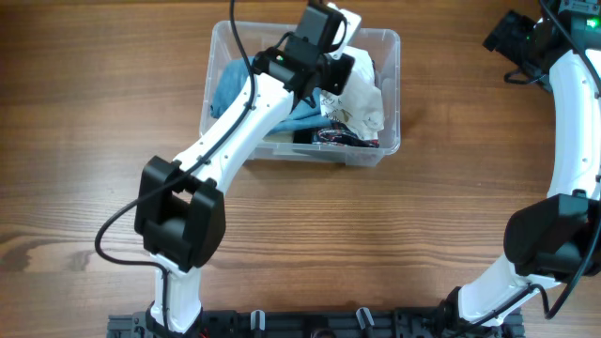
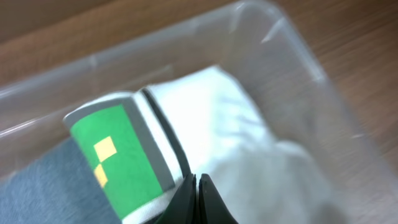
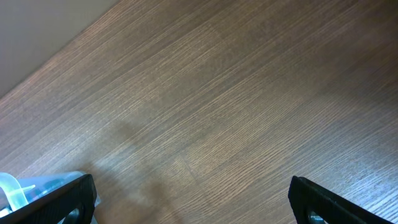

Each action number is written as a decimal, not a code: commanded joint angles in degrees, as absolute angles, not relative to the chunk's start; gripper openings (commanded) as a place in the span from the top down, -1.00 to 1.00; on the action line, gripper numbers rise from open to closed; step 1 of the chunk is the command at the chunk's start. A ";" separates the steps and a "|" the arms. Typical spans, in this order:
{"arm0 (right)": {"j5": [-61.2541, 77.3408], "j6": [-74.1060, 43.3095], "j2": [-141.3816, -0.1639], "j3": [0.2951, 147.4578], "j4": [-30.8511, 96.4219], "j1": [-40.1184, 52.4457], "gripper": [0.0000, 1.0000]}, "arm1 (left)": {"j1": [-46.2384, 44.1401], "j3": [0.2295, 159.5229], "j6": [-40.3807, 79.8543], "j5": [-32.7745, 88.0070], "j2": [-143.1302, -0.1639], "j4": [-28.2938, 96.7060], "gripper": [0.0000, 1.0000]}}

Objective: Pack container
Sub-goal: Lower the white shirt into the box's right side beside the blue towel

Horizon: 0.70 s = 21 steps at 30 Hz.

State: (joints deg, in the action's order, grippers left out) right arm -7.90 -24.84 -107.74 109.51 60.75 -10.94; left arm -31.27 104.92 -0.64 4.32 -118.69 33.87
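The clear plastic container (image 1: 392,89) stands at the back middle of the table. It holds a blue cloth (image 1: 228,83), a white cloth (image 1: 364,101) and a dark item with a red and white pattern. My left gripper (image 1: 336,68) is down inside the container's far right part. In the left wrist view its jaws (image 2: 197,186) are shut with nothing seen between them, over the white cloth (image 2: 236,130) and next to a green and white item with yellow squares (image 2: 118,155). My right gripper (image 1: 519,39) is open and empty over bare table at the back right, its fingers wide apart (image 3: 193,199).
A grey cloth (image 2: 43,186) lies beside the green item. The container wall (image 2: 292,56) curves round close behind the white cloth. A bit of clear plastic (image 3: 12,186) shows at the lower left of the right wrist view. Wooden table (image 1: 423,235) surrounds the container.
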 commanded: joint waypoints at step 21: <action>-7.64 -25.61 -108.44 109.12 60.45 -10.70 -0.99 | -30.11 107.72 2.68 4.08 -111.00 37.74 0.92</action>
